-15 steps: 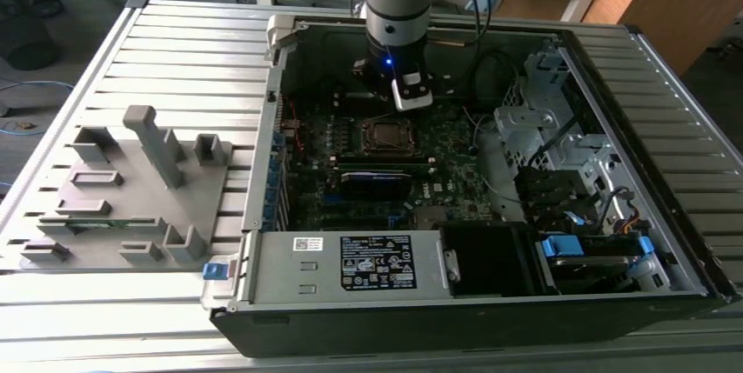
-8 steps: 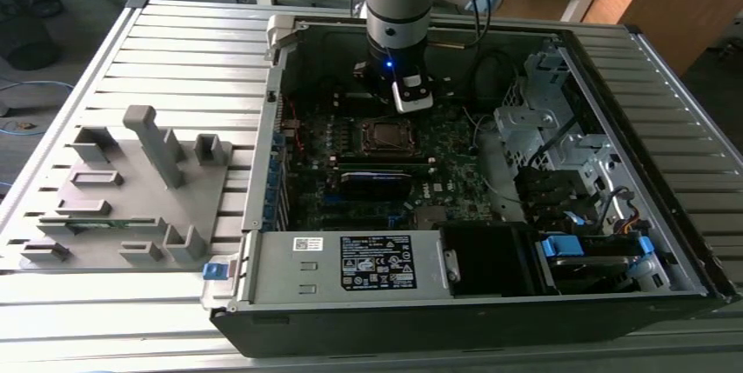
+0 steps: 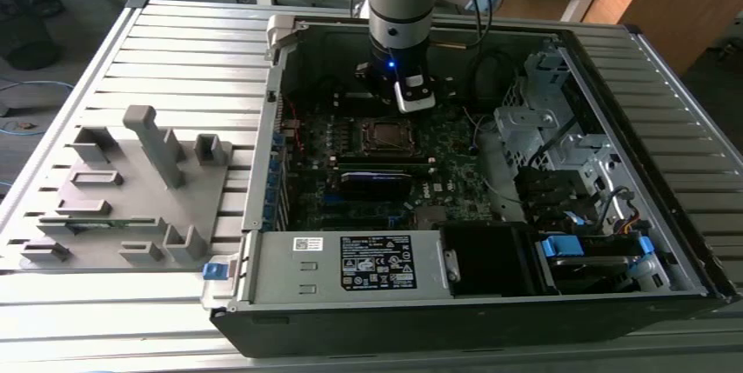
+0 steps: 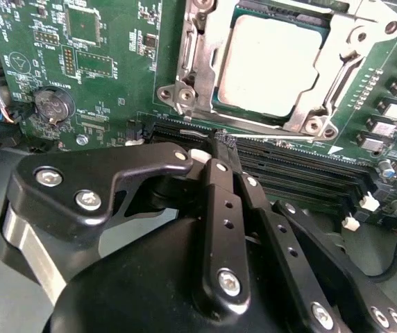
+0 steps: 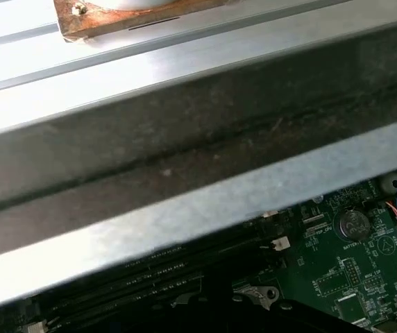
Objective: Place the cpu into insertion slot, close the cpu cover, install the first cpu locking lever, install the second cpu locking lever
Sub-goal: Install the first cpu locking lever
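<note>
Cpu (image 4: 268, 62) sits in insertion slot (image 3: 384, 136), its pale metal top showing through the window of cpu cover (image 4: 361, 38), which lies flat over it. Hand (image 4: 223, 142) is clenched: black fingers (image 4: 219, 208) meet at the tips with nothing between them. In the second wrist view the tips are just beside insertion slot, in line with the long black memory slots (image 4: 289, 166), apart from cpu and cover. Can't tell if the tips touch the board. In the exterior view the hand (image 3: 406, 103) hangs from the arm (image 3: 395, 8) over the motherboard (image 4: 115, 69), near insertion slot. Coin battery (image 4: 51, 104) lies on the board well apart from insertion slot. Open computer case (image 3: 465, 303) surrounds the board and rests on the slatted metal counter (image 3: 174, 43). Grey fixture tray (image 3: 128, 190) stands on the counter, well apart from insertion slot, outside the case.
</note>
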Action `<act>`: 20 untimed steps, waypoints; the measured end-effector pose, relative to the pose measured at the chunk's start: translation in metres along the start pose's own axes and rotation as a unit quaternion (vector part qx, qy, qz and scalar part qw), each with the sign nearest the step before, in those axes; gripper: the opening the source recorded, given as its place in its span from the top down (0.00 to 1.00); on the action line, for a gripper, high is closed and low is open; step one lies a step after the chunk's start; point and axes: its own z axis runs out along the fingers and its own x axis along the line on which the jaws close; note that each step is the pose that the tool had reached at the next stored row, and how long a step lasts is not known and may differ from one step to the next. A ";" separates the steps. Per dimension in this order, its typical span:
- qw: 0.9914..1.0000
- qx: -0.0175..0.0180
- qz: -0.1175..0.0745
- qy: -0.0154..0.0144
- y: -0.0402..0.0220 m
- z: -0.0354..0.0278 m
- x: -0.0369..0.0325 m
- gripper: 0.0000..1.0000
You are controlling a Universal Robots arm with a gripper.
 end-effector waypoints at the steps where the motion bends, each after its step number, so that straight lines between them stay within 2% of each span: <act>1: 1.000 0.001 0.000 0.000 0.0003 0.0003 -0.0006 0.89; 8: 1.000 0.004 0.000 -0.001 0.0054 0.0019 0.0010 0.89; 18: 1.000 0.007 0.000 -0.002 0.0048 0.0019 0.0008 0.89; 20: 1.000 0.008 0.000 -0.003 0.0046 0.0019 0.0007 0.89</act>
